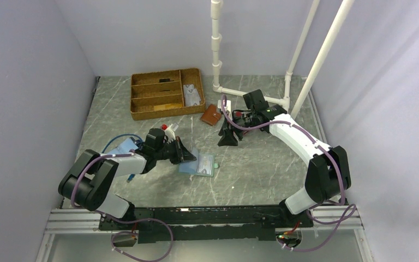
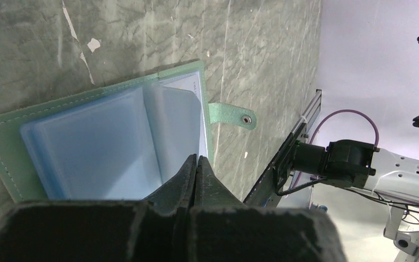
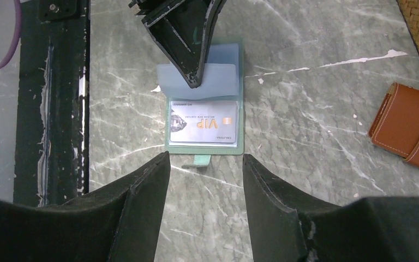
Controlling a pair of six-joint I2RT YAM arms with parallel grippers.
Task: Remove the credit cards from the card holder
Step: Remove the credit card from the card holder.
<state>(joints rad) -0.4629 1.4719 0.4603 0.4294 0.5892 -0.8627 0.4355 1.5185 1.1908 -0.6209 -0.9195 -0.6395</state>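
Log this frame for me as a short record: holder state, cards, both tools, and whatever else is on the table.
card holder: lying open on the table, blue sleeves showing
card: one silver VIP card on the half nearer the right tool; cannot tell whether it is sleeved
left tool: shut, tip on the blue sleeves of the other half
right tool: open, empty, aimed at the holder, apart from it
other: brown wallet near a corner of the wicker tray
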